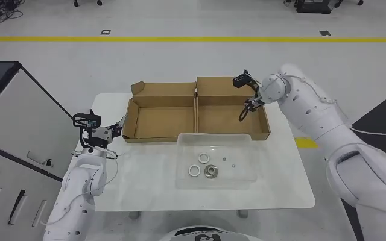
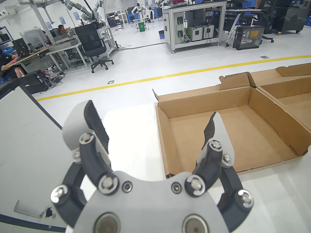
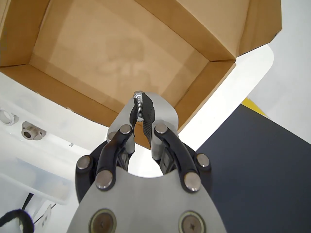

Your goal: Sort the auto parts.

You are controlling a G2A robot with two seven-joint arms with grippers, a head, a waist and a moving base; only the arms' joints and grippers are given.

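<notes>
Under the right jaws, pinching a bolt (image 3: 138, 109), the right box (image 3: 102, 49) lies open, floor bare, walled all round. Ahead of the parted left jaws, the left box (image 2: 233, 137) is bare too, beyond its low side wall.

A pale, glossy floor (image 1: 181, 60) runs past the tabletop's (image 1: 283, 181) far edge, crossed by a yellow line (image 1: 193, 39) with a small metal floor plate (image 1: 105, 31) beyond it. The left wrist view shows a brightly lit hall with a black office chair (image 2: 93, 42), cluttered desks (image 2: 60, 45) and an aluminium-framed equipment rack (image 2: 194, 22) (a green bin (image 2: 141, 27) stands farther back)
</notes>
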